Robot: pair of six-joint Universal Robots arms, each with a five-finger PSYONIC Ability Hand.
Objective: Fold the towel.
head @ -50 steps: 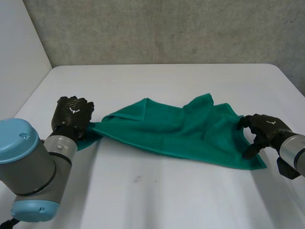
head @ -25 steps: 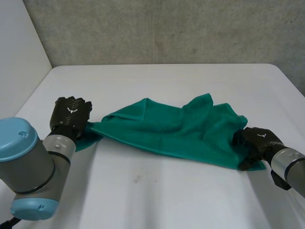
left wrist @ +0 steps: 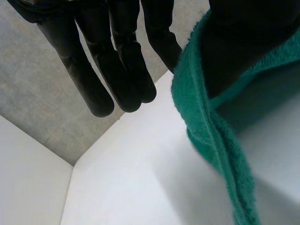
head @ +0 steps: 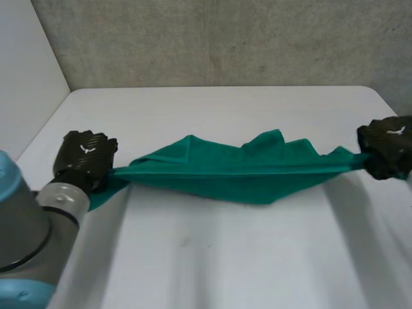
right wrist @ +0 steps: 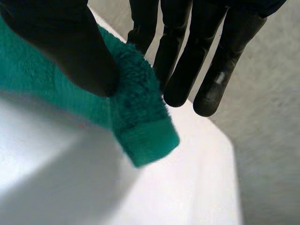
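Over the flat white table [head: 212,257], soft green terry towel [head: 225,177] pulled taut in a bunched band, ends pinched thumb-to-fingers by black left hand [head: 84,154] and black right hand [head: 386,148]; seemingly only stretched out, no fold made yet

The left hand [left wrist: 119,61] pinches the towel [left wrist: 208,136] at its edge.

Left hand [head: 84,154]: black, with a woven look and a small white mark on its back.
Right hand [head: 386,145]: black too, with the same small white mark.
Fingers [left wrist: 124,61]: long, round, smooth and black.
Left arm [head: 38,225]: fat grey tube with a light-blue cap [head: 22,297].
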